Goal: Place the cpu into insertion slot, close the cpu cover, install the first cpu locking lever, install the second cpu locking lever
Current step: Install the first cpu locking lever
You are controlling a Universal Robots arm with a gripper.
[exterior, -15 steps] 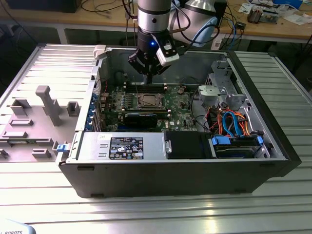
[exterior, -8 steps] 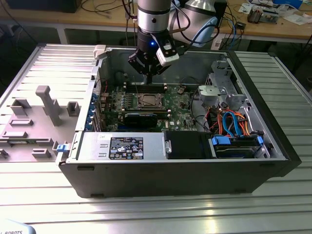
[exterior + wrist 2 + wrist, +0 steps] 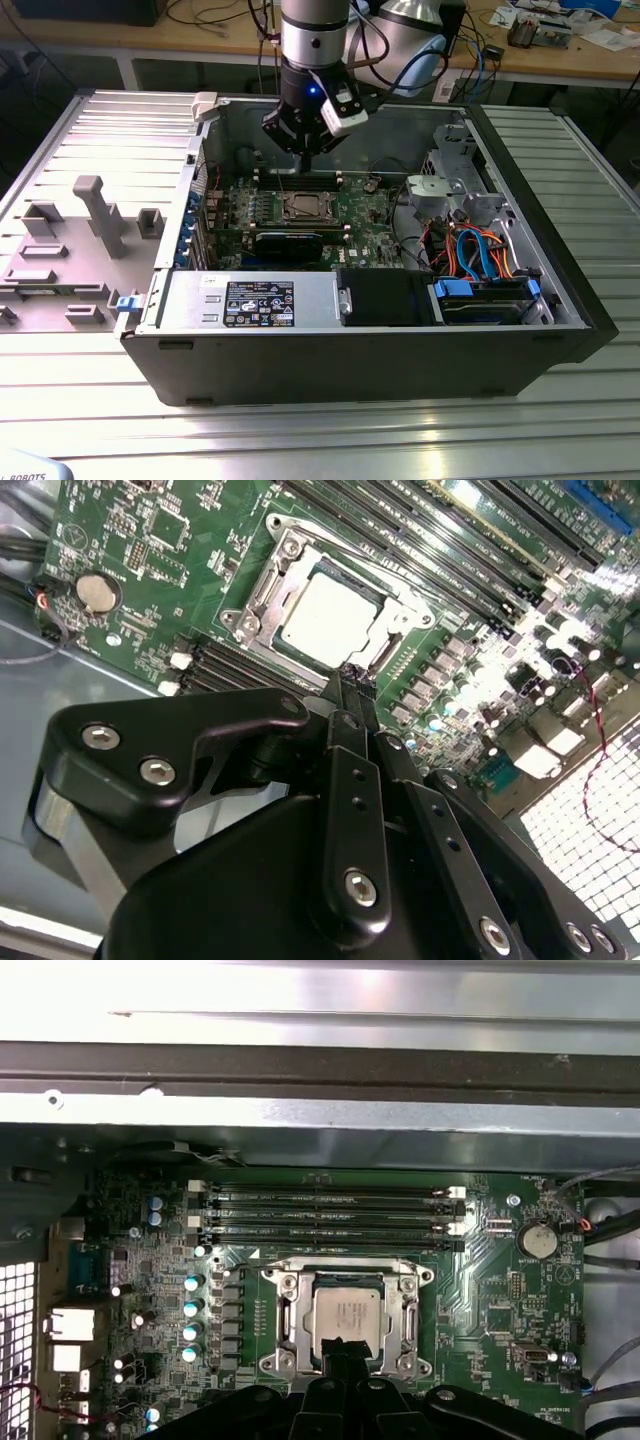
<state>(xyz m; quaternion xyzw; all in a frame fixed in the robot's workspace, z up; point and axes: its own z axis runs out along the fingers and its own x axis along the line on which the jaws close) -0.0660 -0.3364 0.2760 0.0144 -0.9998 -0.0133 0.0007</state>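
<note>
The cpu [image 3: 347, 1315] lies flat in the insertion slot [image 3: 272, 1282] near the middle of the green motherboard [image 3: 370, 235], its pale metal top facing up. The cpu cover [image 3: 300, 1320] is down over it, and the chip shows through the cover's square window; in the second wrist view the same frame [image 3: 265, 590] hugs the chip [image 3: 330, 620] on all sides.

On the far side of the socket run four long memory slots [image 3: 330, 1215]. A coin cell battery [image 3: 537, 1239] sits off one corner of the board, and a row of small capacitors [image 3: 192, 1305] stands beside the socket. Nearer than the socket, a black expansion card [image 3: 288, 243] lies across the board, with the power supply [image 3: 250, 300] along the near wall of the open computer case [image 3: 350, 370]. A drive cage [image 3: 450, 190] and blue and orange cables [image 3: 480, 250] crowd the exterior view's right.

The case rests on a slatted metal bench [image 3: 300, 430], with grey fixture blocks [image 3: 95, 215] on the exterior view's left.

The gripper [image 3: 305, 155] hangs over the board just beyond the socket, clear of the case walls. Its fingertips [image 3: 349, 680] are pressed together and hold nothing, their tips pointing at the socket's edge; I cannot tell whether they touch it.
</note>
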